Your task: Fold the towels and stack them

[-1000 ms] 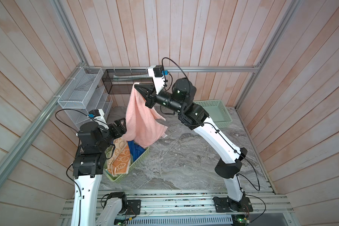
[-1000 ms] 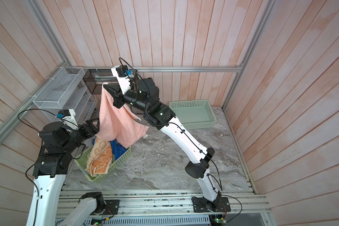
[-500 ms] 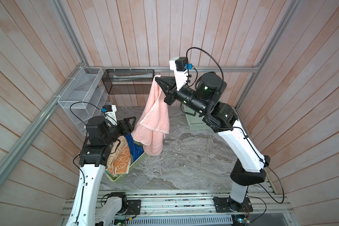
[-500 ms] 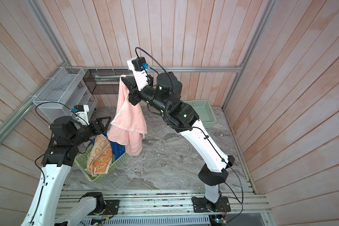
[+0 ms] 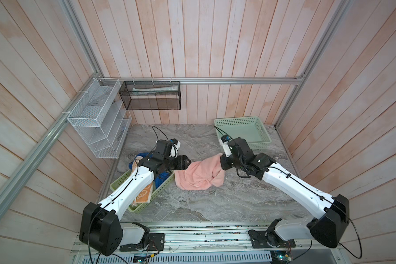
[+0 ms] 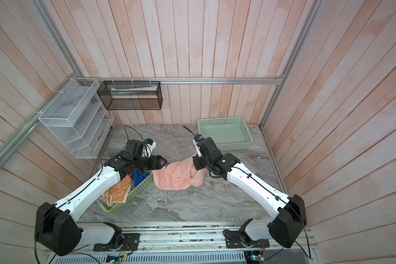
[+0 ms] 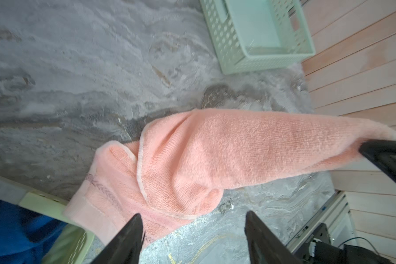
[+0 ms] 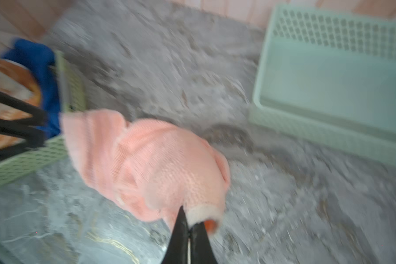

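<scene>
Right wrist: pink towel (image 8: 151, 164) pinched by its corner in right hand (image 8: 188, 225).

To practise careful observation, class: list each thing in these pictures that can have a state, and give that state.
pink towel: crumpled on the table, one corner pinched and raised.
right gripper: shut on the pink towel.
left gripper: open, by the pink towel, holding nothing.
blue towel: bunched in the near basket.
orange towel: rumpled in the near basket.
far basket: upright, holds nothing.
</scene>
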Tool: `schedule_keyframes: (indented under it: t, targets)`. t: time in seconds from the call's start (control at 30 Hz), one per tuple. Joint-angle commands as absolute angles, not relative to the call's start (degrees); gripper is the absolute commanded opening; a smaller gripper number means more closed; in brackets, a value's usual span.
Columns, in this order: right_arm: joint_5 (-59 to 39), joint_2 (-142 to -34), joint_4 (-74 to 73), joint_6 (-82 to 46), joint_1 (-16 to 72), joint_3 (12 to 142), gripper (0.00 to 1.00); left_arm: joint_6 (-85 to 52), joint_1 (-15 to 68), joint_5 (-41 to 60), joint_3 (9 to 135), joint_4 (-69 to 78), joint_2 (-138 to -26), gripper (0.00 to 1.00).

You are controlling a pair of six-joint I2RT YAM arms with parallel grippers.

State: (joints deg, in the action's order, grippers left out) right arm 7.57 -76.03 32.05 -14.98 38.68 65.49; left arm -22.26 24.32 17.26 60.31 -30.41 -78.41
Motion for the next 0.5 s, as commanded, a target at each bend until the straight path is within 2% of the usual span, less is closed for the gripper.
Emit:
schedule_keyframes:
  t: [0.0,0.07,0.13,0.3,0.47]
  targets:
    - [8.18,-68.63,31.9,-22.06,34.66,60.47,0.05,-22.72,27.2,13.05,59.41,-28.68,-81.35,0.72]
    - [7.3,-67.22,32.13,-22.03,33.79,58.46,0.25,-23.26,28.63,12.11,60.01,-28.76,-84.4,0.72]
    - [7.34,-66.91,32.38,-21.96,33.76,57.62,0.35,-24.42,29.26,10.38,60.3,-28.52,-86.6,0.72]
    - [5.43,-69.16,31.38,-21.63,33.75,56.18,0.39,-28.23,29.35,9.43,60.03,-27.18,-91.45,0.69]
    - [-1.88,-71.75,26.35,-23.46,34.08,51.5,0.44,-29.82,30.85,10.56,59.84,-26.39,-95.26,0.7]
